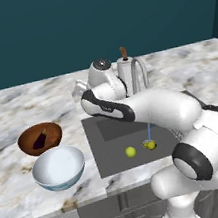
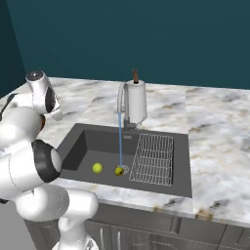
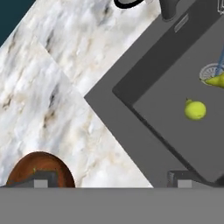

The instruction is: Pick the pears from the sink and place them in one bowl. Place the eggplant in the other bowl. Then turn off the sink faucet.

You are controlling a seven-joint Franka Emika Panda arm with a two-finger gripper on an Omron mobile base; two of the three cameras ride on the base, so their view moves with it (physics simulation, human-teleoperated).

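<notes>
Gripper open, holding nothing; fingertips straddle the sink's left rim, above counter and basin. Eggplant lies in the brown bowl, left of the sink. Blue bowl sits just nearer, apparently touching it. Two pears on the sink floor: one left, one at the drain under the running stream. Faucet at the far rim; rack on the right.

Both base views look forward and down at the sink from opposite sides; the hand view looks steeply down, nearer, at its corner.
</notes>
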